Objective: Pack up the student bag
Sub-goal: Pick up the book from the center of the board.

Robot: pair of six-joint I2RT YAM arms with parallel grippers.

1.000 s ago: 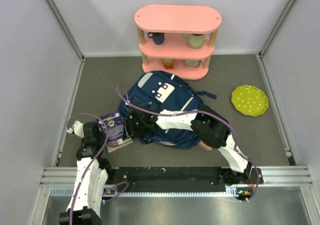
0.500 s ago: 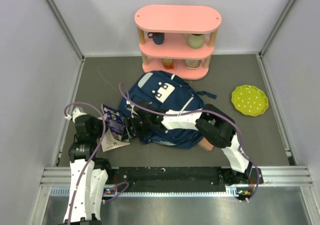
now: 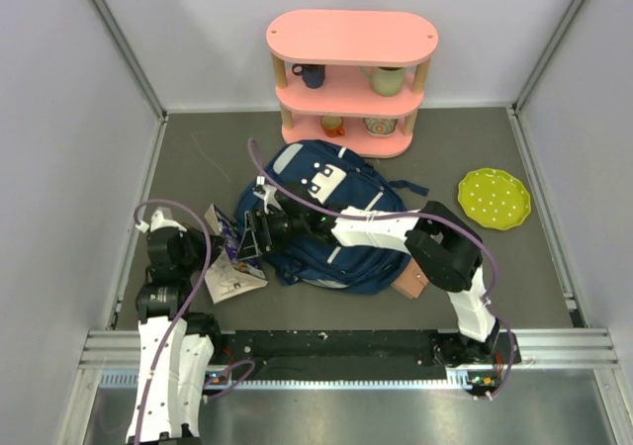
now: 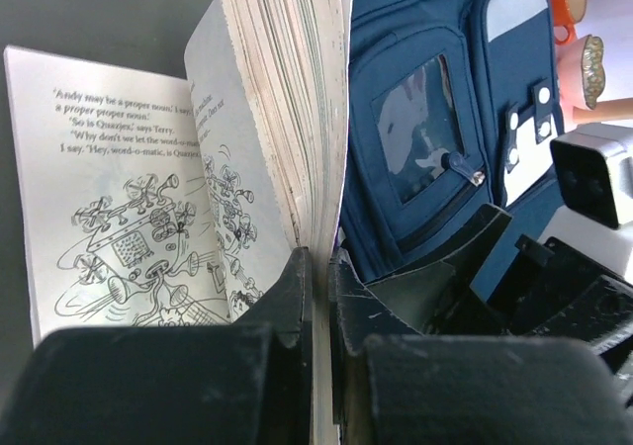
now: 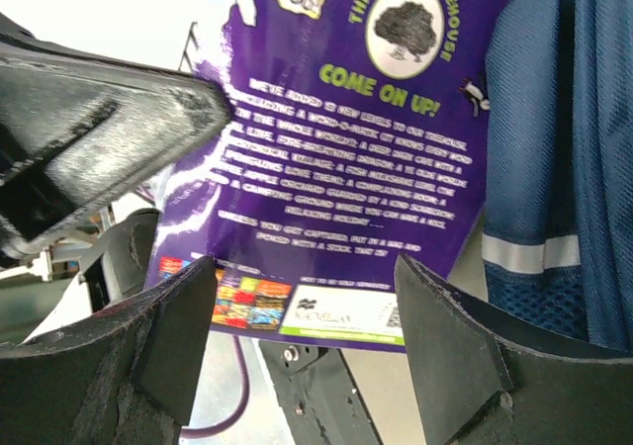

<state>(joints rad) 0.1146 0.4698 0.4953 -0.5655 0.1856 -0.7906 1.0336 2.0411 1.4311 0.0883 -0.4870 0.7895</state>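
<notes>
The bag [image 3: 331,218] fills the middle of the worktop [image 3: 198,158], with the right arm [image 3: 381,229] lying across it. At the bag's 9 o'clock, the fanned book [image 3: 229,267], pinched in the left fingers [image 4: 292,297], blocks the way. The spread right fingers [image 5: 168,336] face its cover. The shelf [image 3: 351,40] bars 12 o'clock, just beside the bag. Bare worktop lies at 10 o'clock, and at 3 o'clock short of the plate [image 3: 494,198].

The top view is bright and even, with a thin soft shadow under the student bag [image 3: 361,193]. In the left wrist view the book [image 4: 99,188] left of the bag is sharp, but the left gripper [image 4: 318,272] is blurry. The right wrist view glares white far left of the bag.
</notes>
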